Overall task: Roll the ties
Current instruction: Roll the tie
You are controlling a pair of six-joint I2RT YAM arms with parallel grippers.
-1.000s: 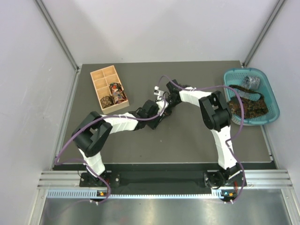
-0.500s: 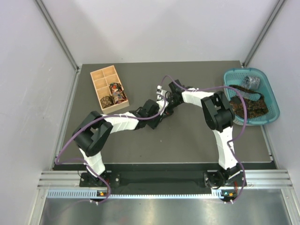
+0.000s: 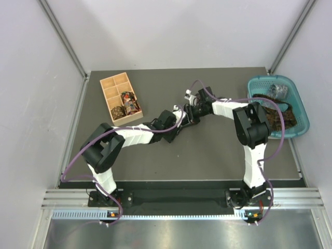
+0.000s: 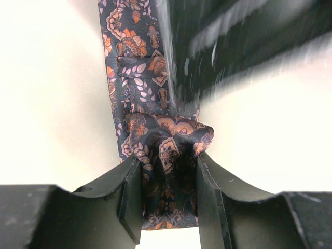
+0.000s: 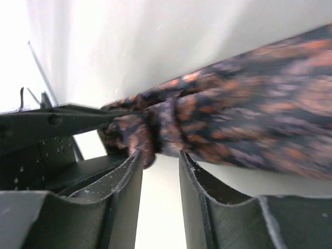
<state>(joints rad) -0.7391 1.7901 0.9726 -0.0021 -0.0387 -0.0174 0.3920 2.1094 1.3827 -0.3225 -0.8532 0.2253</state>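
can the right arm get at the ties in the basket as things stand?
Probably yes: the basket sits on its side with only table between, though the right gripper is at the tie mid-table.

Table (image 3: 207,161): wooden box (image 3: 110,83), teal basket (image 3: 305,120), paisley tie (image 4: 137,52)

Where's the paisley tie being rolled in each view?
Top external: hidden mid-table where left pincer and right pincer meet.
Left wrist: paisley tie runs from top centre down between the fingers.
Right wrist: crosses from right edge to centre, beyond the fingertips.
Shared landmark: its bunched end, in both wrist views.
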